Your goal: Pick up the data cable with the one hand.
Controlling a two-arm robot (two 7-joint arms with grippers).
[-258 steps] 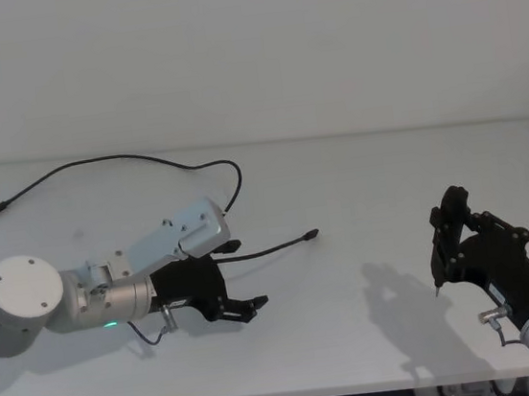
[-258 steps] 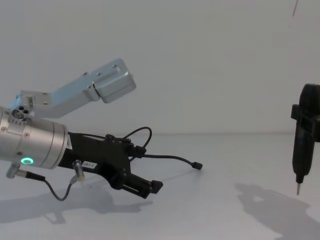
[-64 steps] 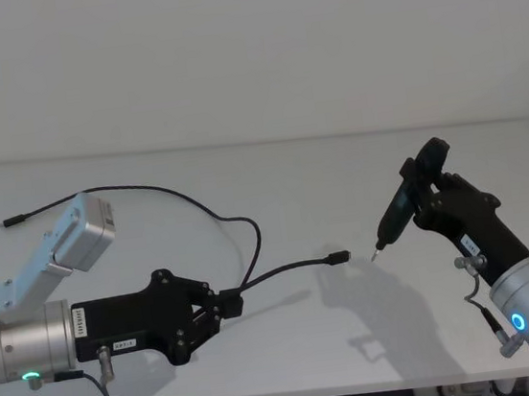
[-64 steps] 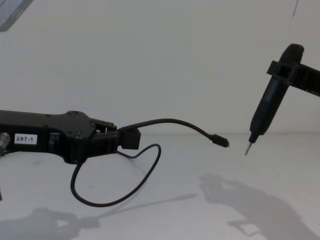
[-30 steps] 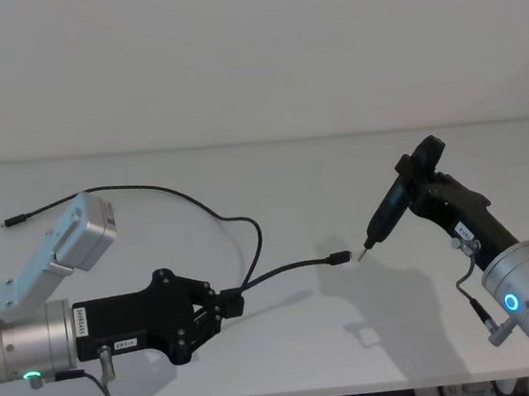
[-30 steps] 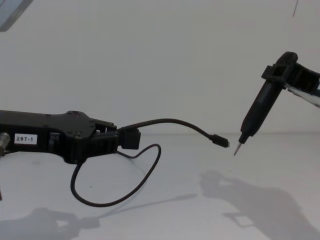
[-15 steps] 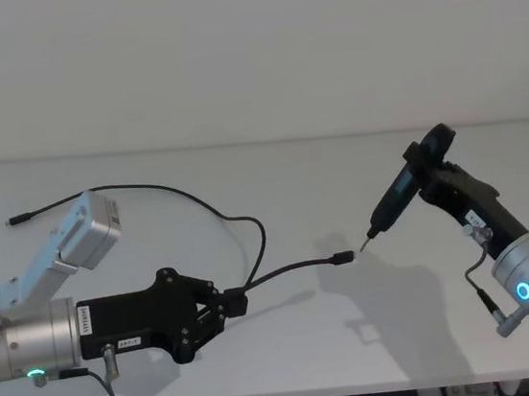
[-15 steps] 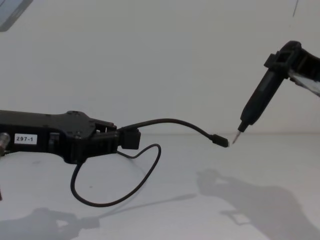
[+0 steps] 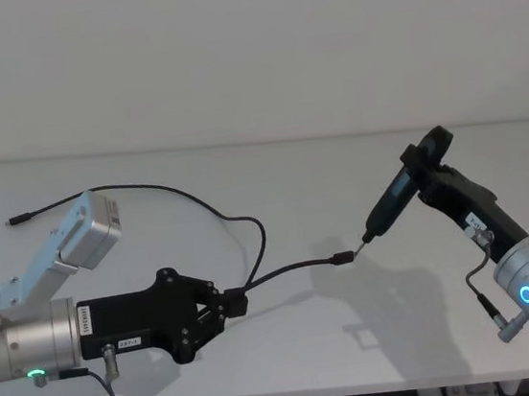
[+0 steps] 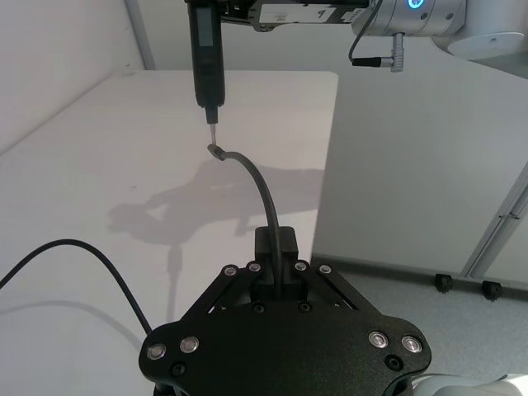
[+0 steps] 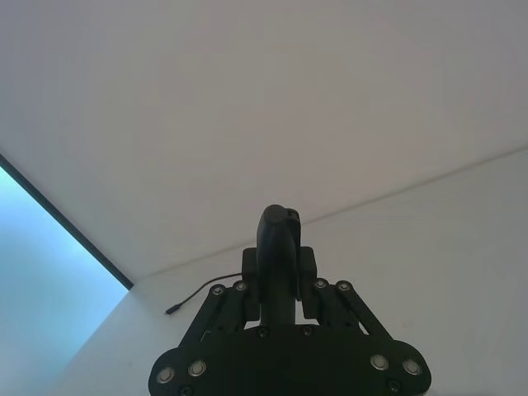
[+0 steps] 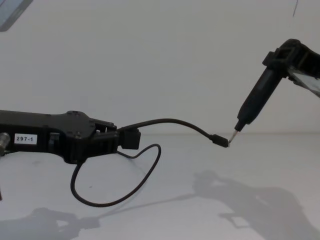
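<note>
Chest view: the left gripper (image 12: pixel 120 140) pinches the data cable (image 12: pixel 172 121) by its cord; the right gripper (image 9: pixel 432 171) clamps a pointed tool (image 12: pixel 252 109).

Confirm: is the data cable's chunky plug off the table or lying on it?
Off the table: the left gripper is shut on the data cable, lifted clear above its shadow.
</note>
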